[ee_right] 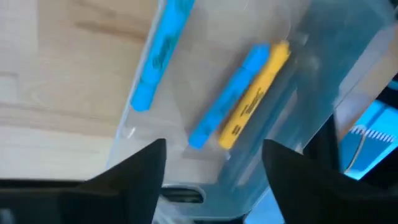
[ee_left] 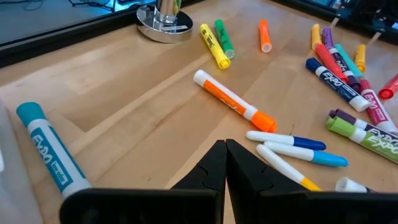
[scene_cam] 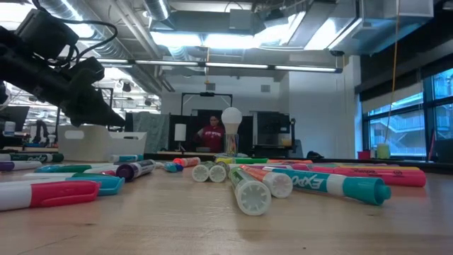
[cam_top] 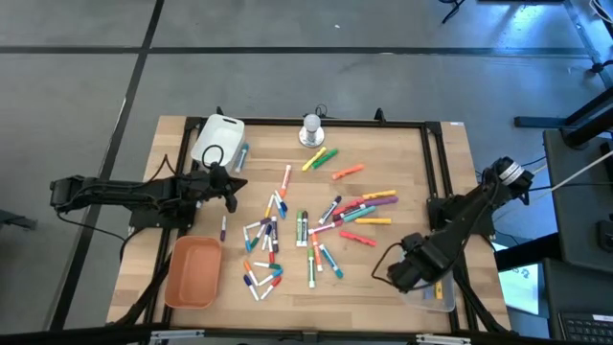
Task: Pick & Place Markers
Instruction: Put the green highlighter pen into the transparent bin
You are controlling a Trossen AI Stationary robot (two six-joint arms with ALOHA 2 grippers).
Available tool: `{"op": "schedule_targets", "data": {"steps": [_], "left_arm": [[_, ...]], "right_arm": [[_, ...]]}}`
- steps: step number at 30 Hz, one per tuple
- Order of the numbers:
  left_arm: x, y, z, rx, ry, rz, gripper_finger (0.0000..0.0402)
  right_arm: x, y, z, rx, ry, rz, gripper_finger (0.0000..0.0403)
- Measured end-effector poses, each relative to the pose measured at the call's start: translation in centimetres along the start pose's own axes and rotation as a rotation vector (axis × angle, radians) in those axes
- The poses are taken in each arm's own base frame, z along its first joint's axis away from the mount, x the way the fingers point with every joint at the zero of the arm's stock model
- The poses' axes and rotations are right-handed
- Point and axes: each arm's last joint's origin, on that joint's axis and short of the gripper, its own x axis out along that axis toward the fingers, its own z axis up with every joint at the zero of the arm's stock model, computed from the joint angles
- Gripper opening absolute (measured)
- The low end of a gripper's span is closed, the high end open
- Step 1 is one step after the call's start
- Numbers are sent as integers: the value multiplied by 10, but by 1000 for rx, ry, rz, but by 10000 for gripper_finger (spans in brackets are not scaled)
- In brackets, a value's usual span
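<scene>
While the right gripper (ee_right: 211,171) hangs with fingers spread over the clear tray (cam_top: 450,299) at the table's near right corner, nothing sits between them; a blue marker (ee_right: 231,94) and a yellow one (ee_right: 256,93) lie side by side in the tray, and a third blue one (ee_right: 159,53) seems to lie along its wall, though I cannot tell whether inside or just outside. That, but not the teal marker (ee_left: 51,150) beside the white tray (cam_top: 217,137) at the far left corner, looks like all that has been sorted. The orange tray (cam_top: 194,272) at the near left corner shows no markers. Most of the job remains, by my judgement: dozens of markers (cam_top: 306,230) are scattered across the table's middle, some touching or crossing in clusters.

The left gripper (ee_left: 225,167) is clenched on nothing, hovering near the white tray, with an orange-and-white marker (ee_left: 233,101) just ahead of it. A metal stand (cam_top: 312,130) sits at the far edge. Open wood lies near the stand and along the right edge, so both arms likely have room; the crowded middle leaves little gap between neighbours.
</scene>
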Motion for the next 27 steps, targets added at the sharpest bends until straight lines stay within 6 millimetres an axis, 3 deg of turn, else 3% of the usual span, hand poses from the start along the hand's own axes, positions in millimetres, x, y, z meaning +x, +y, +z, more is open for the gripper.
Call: {"op": "schedule_targets", "data": {"steps": [7,10,16,22,27], "left_arm": [[0,0,0,0,-1,3,6],[0,0,0,6,-6,15,6],[0,1,1,17,-12,27,6],[0,0,0,-26,-4,6,6],[0,0,0,-46,0,-5,6]], "right_arm": [[-28,5,31,-80,-296,36,276],[-42,9,54,-162,-446,38,269],[-50,21,141,-583,-590,-144,265],[-60,42,236,-992,-705,-92,265],[-64,49,289,-1238,-869,-95,265]]}}
